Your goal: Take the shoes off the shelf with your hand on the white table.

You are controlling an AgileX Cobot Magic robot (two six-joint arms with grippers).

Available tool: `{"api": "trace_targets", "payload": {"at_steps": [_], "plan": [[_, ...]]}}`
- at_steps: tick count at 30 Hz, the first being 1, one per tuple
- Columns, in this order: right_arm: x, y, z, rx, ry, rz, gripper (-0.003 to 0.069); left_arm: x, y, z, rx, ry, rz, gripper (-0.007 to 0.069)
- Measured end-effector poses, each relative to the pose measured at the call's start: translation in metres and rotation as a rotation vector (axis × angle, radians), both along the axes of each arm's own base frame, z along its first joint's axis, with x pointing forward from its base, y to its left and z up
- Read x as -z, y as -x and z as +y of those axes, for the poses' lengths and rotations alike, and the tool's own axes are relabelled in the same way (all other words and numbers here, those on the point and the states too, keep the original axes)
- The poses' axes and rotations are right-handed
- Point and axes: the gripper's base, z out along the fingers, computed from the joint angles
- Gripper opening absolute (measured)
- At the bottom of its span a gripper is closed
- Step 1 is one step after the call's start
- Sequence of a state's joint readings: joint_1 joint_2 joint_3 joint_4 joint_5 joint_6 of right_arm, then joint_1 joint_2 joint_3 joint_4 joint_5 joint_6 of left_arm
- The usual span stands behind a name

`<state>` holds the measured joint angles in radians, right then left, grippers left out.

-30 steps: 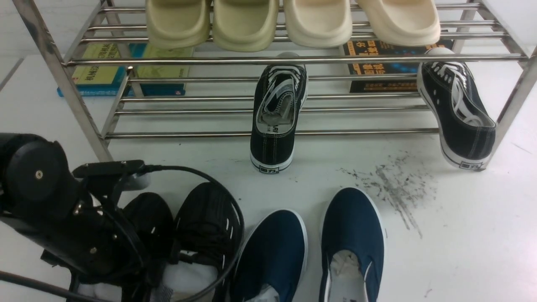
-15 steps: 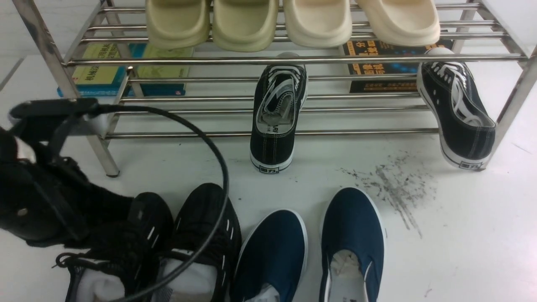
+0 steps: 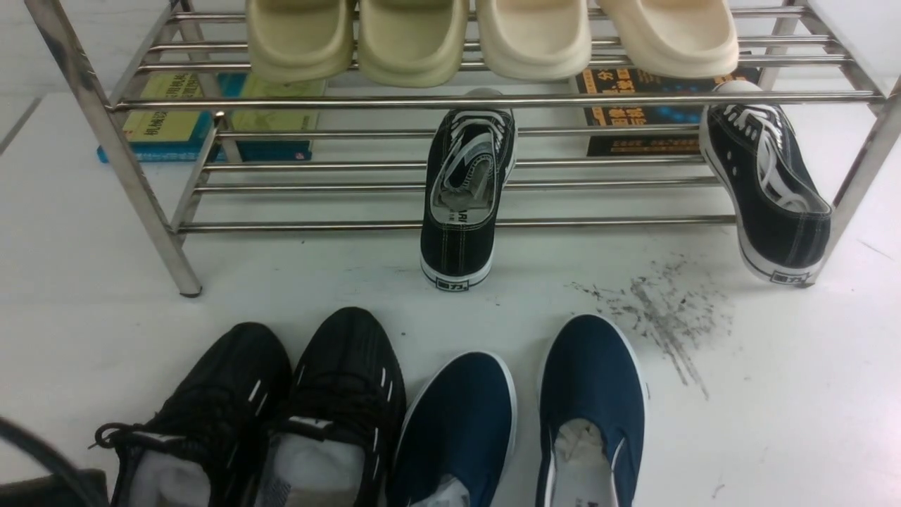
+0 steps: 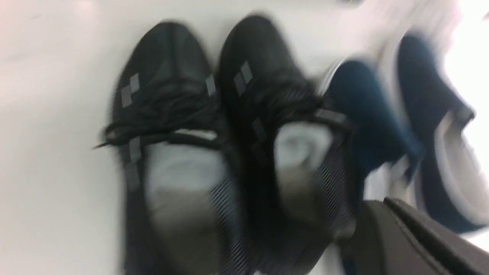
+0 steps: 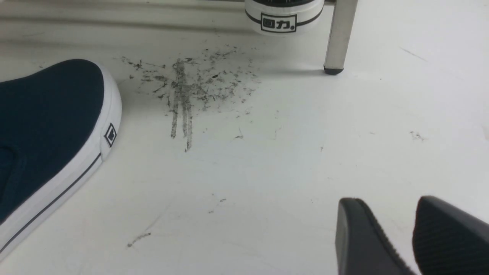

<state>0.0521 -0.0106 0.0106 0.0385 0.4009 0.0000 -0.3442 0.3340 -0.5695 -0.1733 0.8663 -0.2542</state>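
The shoes, a pair of black knit sneakers (image 3: 281,401) with white stuffing, stand side by side on the white table (image 3: 774,394) in front of the steel shelf (image 3: 450,100). They show blurred in the left wrist view (image 4: 214,145). My left gripper (image 4: 384,202) hovers just behind their heels, shut with nothing in it. In the front view only a bit of its cable (image 3: 42,472) shows at the bottom left corner. My right gripper (image 5: 386,206) is open over bare table and holds nothing.
Navy slip-ons (image 3: 521,415) sit right of the black pair. Two black canvas sneakers (image 3: 464,190) (image 3: 767,183) lean on the lower tier, and tan slippers (image 3: 486,35) fill the top tier. Books (image 3: 204,120) lie behind. Scuff marks (image 3: 662,317) and a shelf leg (image 5: 340,34) are near my right gripper.
My left arm has drawn back from over the black sneakers, out of the front view at the bottom left, and its jaws have closed. The sneakers stay on the table.
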Motion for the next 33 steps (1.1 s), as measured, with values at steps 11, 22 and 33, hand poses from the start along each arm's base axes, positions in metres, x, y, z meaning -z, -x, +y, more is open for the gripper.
{"api": "trace_targets", "payload": {"at_steps": [11,22,33], "plan": [[0.0,0.0,0.0,0.0,0.0,0.0,0.0237,0.073,0.001,-0.003,-0.084,0.256,-0.01,0.0001],[0.0,0.0,0.0,0.0,0.0,0.0,0.0237,0.079,-0.001,0.0,-0.096,0.189,-0.035,0.0012],[0.0,0.0,0.0,0.0,0.002,0.0,0.0237,0.098,-0.005,0.005,-0.113,0.102,-0.089,0.0018]]}}
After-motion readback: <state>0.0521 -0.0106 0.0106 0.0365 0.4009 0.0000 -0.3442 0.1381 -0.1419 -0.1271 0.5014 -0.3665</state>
